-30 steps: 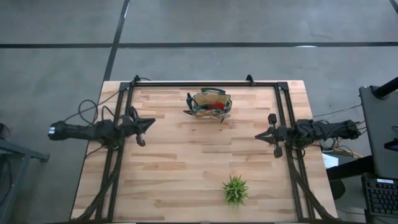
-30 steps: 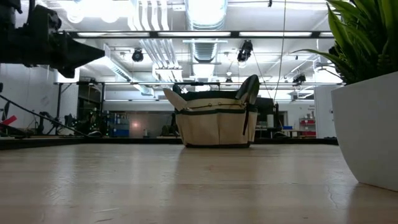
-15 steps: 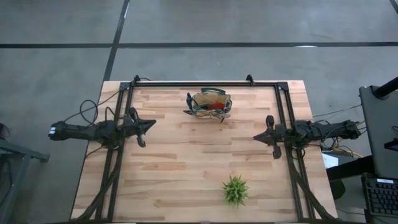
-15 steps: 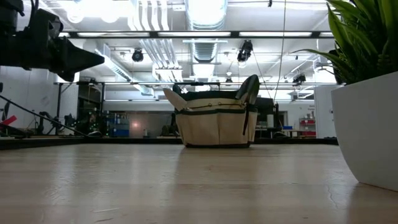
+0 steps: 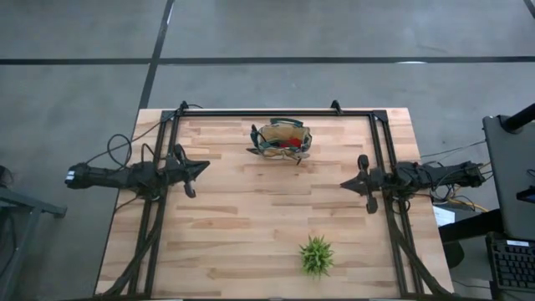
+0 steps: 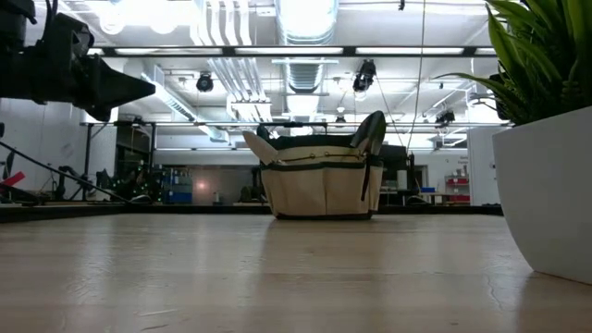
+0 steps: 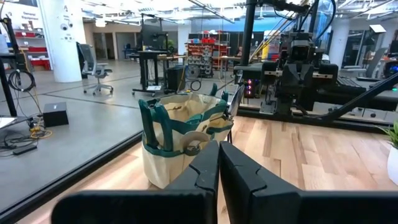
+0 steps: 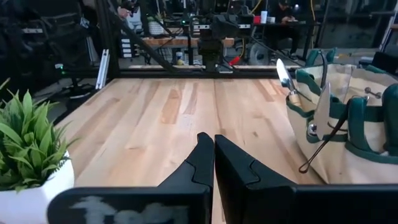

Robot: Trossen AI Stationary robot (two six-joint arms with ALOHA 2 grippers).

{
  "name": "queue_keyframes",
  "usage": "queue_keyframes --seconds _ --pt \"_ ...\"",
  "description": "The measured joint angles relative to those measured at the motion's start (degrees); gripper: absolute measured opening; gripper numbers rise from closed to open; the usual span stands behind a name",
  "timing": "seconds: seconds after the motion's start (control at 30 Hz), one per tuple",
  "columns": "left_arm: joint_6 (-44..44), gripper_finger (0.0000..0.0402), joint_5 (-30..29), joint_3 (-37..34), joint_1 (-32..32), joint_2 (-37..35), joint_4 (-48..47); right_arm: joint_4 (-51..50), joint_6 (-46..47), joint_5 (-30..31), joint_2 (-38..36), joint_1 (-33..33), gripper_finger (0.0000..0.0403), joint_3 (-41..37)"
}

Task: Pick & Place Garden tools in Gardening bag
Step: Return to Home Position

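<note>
Overhead, the pale wooden plank surface [image 5: 251, 226] carries little. A small round tan fabric gardening bag with green trim and handles [image 5: 282, 139] stands near its far edge, midway between the two arms. A spiky green plant in a white pot [image 5: 317, 256] sits near the front edge, well apart from the bag. The garden tools [image 5: 288, 145] lie inside the bag, a red-and-black one among them, and in the right wrist view metal blades and handles stick up past its rim. A black metal frame [image 5: 276, 112] borders the surface. The left gripper [image 5: 203, 166] hangs over the left side and the right gripper [image 5: 344, 184] over the right, each with fingers pressed together and holding nothing. Around the surface lies grey concrete floor [image 5: 334, 33]. Seen level across the planks, ceiling ducts and strip lights [image 6: 305, 37] run above distant workbenches.
</note>
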Motion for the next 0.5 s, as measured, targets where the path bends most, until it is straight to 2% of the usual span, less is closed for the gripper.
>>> queue_keyframes --seconds 0.5 --pt "0.0 0.0016 0.0 0.0 0.0 0.0 -0.1 0.0 -0.8 0.0 0.0 0.0 0.0008 0.0"
